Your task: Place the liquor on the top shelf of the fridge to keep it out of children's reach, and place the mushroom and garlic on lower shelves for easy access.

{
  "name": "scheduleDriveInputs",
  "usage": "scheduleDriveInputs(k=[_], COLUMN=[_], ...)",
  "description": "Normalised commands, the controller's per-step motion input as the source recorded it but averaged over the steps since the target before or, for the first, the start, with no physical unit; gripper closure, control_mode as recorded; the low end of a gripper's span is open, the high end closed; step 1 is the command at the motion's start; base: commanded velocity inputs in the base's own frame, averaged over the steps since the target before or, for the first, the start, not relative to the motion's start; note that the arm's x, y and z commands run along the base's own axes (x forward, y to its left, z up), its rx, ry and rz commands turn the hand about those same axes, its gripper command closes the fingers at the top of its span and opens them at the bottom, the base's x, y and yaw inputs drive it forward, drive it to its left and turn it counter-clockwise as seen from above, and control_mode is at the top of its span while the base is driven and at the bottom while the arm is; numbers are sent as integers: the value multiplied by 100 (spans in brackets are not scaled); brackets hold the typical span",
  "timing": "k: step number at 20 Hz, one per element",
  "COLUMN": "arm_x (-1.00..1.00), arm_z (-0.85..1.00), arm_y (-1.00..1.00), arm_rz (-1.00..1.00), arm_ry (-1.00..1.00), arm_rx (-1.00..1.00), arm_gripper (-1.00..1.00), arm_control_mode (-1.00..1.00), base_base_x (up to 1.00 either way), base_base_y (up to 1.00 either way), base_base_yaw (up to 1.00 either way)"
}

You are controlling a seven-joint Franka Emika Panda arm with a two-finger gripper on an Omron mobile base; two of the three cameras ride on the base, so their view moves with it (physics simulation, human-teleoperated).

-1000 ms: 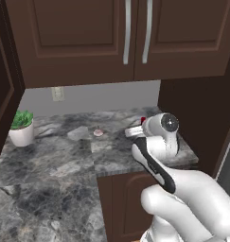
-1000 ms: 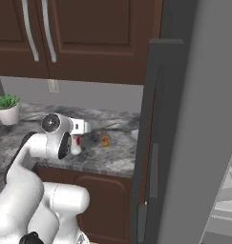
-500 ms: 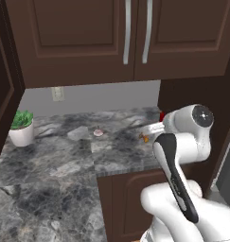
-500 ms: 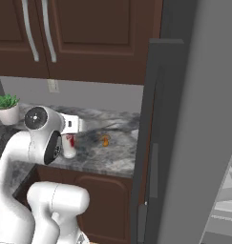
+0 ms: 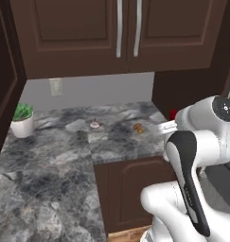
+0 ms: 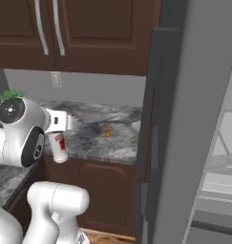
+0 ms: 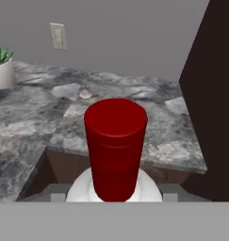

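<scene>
Liquor [image 6: 58, 145] hangs off the counter edge in my gripper [image 7: 115, 195], jaws clamped round its body below the red cap; I judge it rigid, smooth, likely slippery and top-heavy, so that low body hold suits the fridge [image 6: 194, 119].

Garlic [image 5: 94, 125] left of mushroom [image 5: 138, 127]; both on counter [image 5: 55, 156].

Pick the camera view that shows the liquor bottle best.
The right base view: the bottle shows its white body and label, hanging off the counter's edge. The hand view gives a close look at its red cap; the left base view gives a red glimpse beside the arm.
</scene>
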Motion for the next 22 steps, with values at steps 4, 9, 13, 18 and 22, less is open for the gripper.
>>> scheduleDriveInputs(k=[4,9,13,18,22], arm_x=[0,0,0,0,0], arm_z=[0,0,0,0,0], arm_y=[0,0,0,0,0], arm_rz=[0,0,0,0,0], arm_ry=[0,0,0,0,0], arm_rx=[0,0,0,0,0], arm_gripper=[100,100,100,100,100], arm_control_mode=[100,100,100,100,100], base_base_x=[-100,-81,-25,1,15], base_base_y=[-5,0,-24,-93,-100], base_base_yaw=[-45,-73,-64,-31,-7])
